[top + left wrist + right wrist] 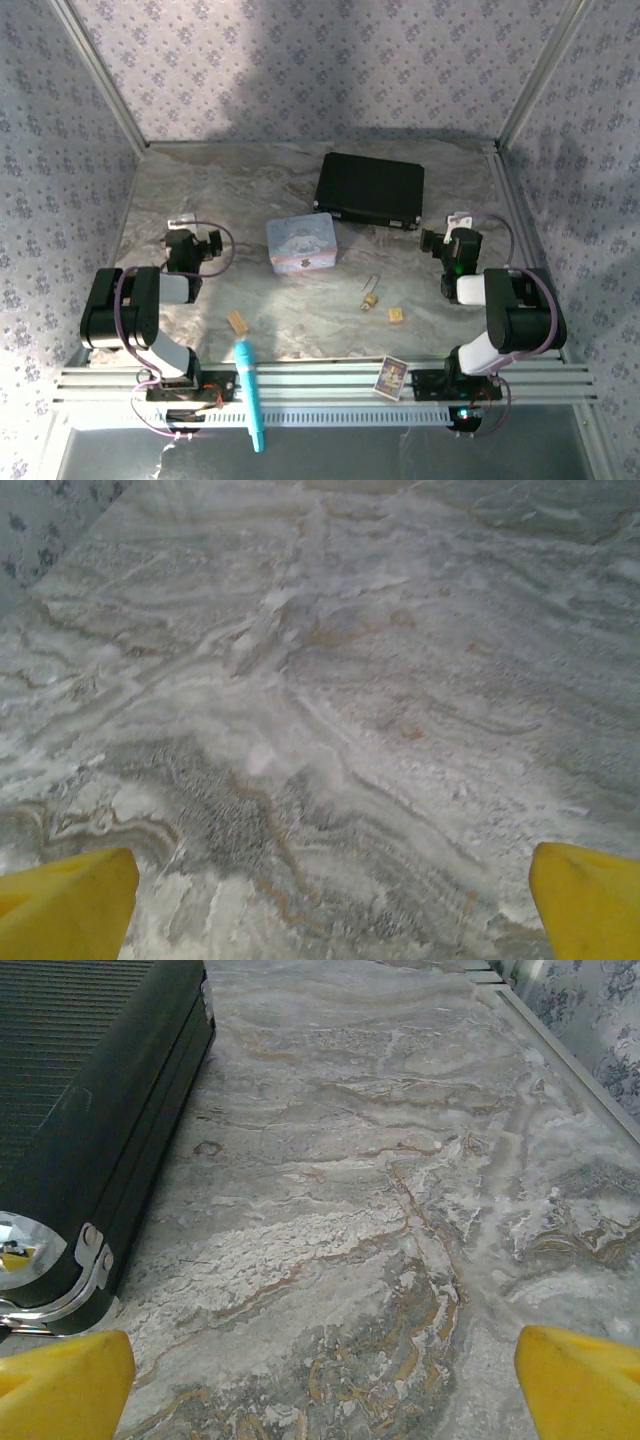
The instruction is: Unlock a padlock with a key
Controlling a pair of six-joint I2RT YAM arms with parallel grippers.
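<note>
The top view looks down from high behind over the whole tabletop point(250, 190), while both wrist views skim it closely (the right one shares the black case point(90, 1130)).

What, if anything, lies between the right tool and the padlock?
Nothing visible. In the top view, bare marbled table separates the open right tool from the padlock. The small brass square lies on the near side of the padlock, off that line.

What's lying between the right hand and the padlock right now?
Nothing: in the top view, only bare marble table runs from the right hand to the padlock. The small brass square lies off that line, closer to the near edge.
</note>
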